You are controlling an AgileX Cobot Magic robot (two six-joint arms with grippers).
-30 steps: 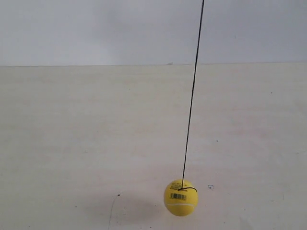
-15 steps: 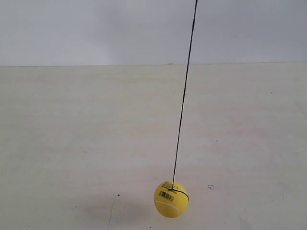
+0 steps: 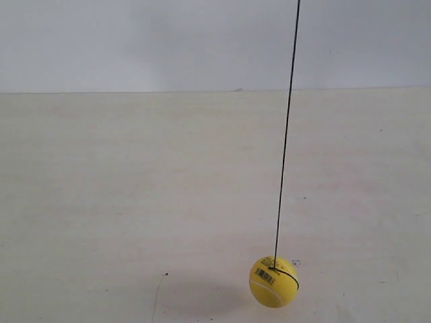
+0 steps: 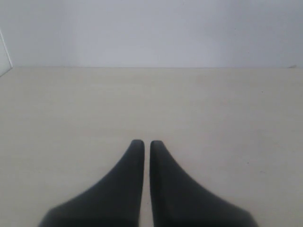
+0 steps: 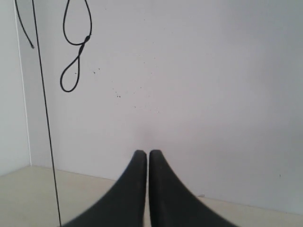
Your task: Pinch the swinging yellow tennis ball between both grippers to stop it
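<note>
One wide surface (image 3: 101,202) lies beneath all. Left tool (image 4: 143,142) and right tool (image 5: 142,152) each have jaws together, neither at the ball (image 3: 274,282), which hangs on its string (image 3: 286,134) toward the near edge. Best to flank it level and close in together.

Pale wood-grain table (image 3: 101,202); few dark specks (image 3: 295,262) on surface.

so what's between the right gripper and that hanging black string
In the right wrist view, only white wall and pale table lie between the right gripper and the black string, with a knotted cord loop hanging against the wall.
</note>
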